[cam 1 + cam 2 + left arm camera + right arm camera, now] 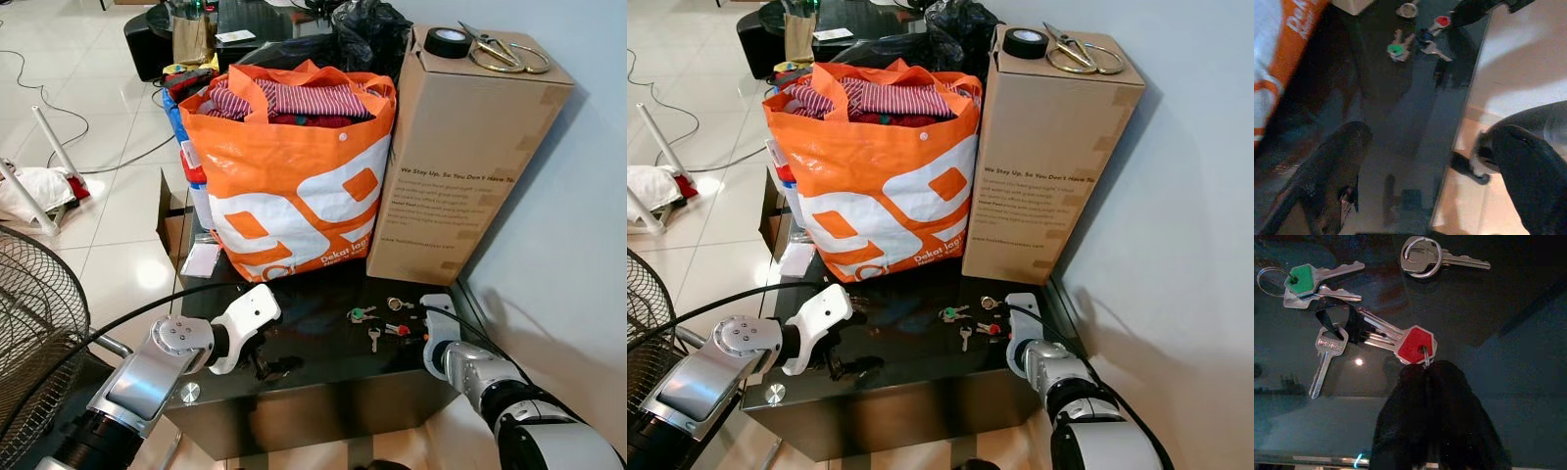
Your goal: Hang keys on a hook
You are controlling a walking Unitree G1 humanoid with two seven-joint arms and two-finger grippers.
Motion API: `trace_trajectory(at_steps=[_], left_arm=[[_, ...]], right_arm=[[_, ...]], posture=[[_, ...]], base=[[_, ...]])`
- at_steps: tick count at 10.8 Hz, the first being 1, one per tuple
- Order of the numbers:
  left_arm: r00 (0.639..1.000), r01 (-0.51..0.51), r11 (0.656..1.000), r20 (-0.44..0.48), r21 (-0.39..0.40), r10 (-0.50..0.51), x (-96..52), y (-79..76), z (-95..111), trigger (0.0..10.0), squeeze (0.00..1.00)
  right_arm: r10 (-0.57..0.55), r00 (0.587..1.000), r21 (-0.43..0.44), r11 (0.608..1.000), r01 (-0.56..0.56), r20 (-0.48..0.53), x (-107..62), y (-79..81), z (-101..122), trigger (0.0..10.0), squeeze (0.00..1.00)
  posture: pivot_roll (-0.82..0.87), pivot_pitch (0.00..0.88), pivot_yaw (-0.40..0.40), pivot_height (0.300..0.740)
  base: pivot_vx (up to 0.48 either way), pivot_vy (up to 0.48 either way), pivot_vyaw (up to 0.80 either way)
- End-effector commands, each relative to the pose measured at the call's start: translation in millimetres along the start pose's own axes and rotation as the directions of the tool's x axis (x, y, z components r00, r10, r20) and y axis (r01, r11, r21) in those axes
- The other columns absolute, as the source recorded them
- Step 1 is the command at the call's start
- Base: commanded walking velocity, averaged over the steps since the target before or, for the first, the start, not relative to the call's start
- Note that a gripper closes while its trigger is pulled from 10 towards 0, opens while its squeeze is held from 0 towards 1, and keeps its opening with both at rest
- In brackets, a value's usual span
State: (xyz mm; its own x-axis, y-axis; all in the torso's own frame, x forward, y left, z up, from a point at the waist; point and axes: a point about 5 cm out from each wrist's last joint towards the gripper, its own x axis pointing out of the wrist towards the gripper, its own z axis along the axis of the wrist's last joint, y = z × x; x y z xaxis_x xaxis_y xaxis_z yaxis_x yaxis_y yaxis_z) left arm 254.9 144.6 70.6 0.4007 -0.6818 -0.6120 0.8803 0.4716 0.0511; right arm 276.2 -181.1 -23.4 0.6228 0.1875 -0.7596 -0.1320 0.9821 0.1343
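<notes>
Several keys lie on the black glass table [313,382]: a green-capped pair [1300,280], a silver key on a ring [1422,257], a plain silver key [1327,352] and a red-capped bunch [1415,345] joined by a black strap. At the table's right edge my right gripper [423,338] is shut on the ring of the red-capped bunch [397,329], its black fingers [1444,401] pressed together. My left gripper [260,367] hovers low over the table's front left part, open and holding nothing, with the keys [1400,46] well ahead of it.
An orange bag [294,166] stuffed with clothes stands at the back of the table. Beside it is a tall cardboard box [460,157] carrying a tape roll [446,41] and scissors [505,51]. A fan grille [29,323] is at the left, a white wall at the right.
</notes>
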Motion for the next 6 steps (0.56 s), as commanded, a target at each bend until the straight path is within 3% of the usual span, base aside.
trace_trajectory(at_steps=[1,2,4,6], left_arm=[[0.999,-0.052,0.998,0.015,0.037,0.052,-0.9,5.5,5,10.0,0.00],[0.990,-0.142,0.990,0.020,0.005,0.142,-2.7,12.5,9,10.0,0.00],[0.959,-0.276,0.961,0.070,0.008,0.275,-6.8,25.0,17,10.0,0.00],[0.922,-0.373,0.927,0.090,-0.041,0.375,-15.7,34.8,24,10.0,0.00]], right_arm=[[-0.006,1.000,-0.001,1.000,0.006,0.008,-2.1,-5.9,3,0.0,0.00],[0.025,0.999,0.050,0.998,-0.027,0.048,-4.2,-8.3,7,0.0,0.00],[0.051,0.992,0.053,0.997,-0.057,0.119,-7.6,-10.7,14,0.0,0.00],[0.072,0.970,0.048,0.995,-0.085,0.231,-16.7,-10.2,27,0.0,0.00]], posture=[[-0.06,0.000,-0.024,0.740],[-0.07,0.000,-0.011,0.740],[-0.07,0.000,0.009,0.740],[-0.07,0.000,0.024,0.740]], base=[[0.000,0.000,0.00],[0.000,0.000,0.00],[0.000,0.000,0.00],[0.000,0.000,0.00]])
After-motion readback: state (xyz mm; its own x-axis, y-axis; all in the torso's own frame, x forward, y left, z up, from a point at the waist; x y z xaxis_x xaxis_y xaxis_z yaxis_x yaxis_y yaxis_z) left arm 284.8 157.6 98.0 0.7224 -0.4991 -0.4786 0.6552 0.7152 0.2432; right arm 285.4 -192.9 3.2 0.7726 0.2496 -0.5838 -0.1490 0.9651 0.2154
